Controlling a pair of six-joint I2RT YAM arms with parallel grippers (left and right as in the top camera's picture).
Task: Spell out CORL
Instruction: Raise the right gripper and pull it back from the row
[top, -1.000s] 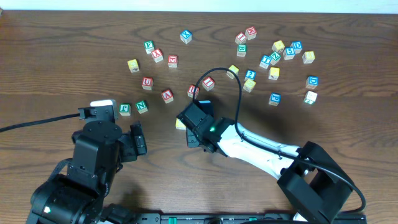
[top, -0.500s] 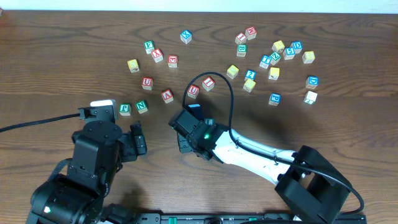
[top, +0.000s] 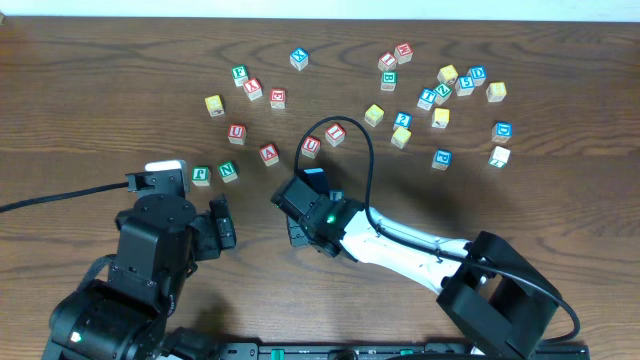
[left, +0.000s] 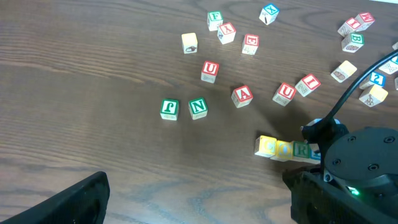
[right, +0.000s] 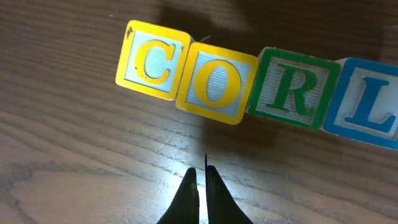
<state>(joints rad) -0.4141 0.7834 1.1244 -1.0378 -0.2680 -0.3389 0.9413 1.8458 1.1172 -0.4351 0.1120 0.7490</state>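
The right gripper (right: 203, 176) is hanging over the table (right: 62, 162), fingers pinched together on nothing. At its twelve o'clock, the yellow C cube (right: 152, 59), yellow O cube (right: 217, 84), green R cube (right: 292, 90) and blue L cube (right: 367, 102) are sitting side by side, touching. The left gripper (top: 222, 226) is resting spread wide and empty toward the row's nine o'clock. Loose cubes (top: 441, 118) are lying scattered farther off at twelve.

left arm (top: 150, 250): bulky matte-black housings, white rectangular cap (top: 165, 169), black trailing cable (top: 60, 195) | right arm (top: 400, 243): glossy white link between black joints, lit green indicator light (top: 328, 217), thin black looping cable (top: 340, 120) | right gripper (right: 201, 190): slim black tapered fingertips (right: 188, 198)
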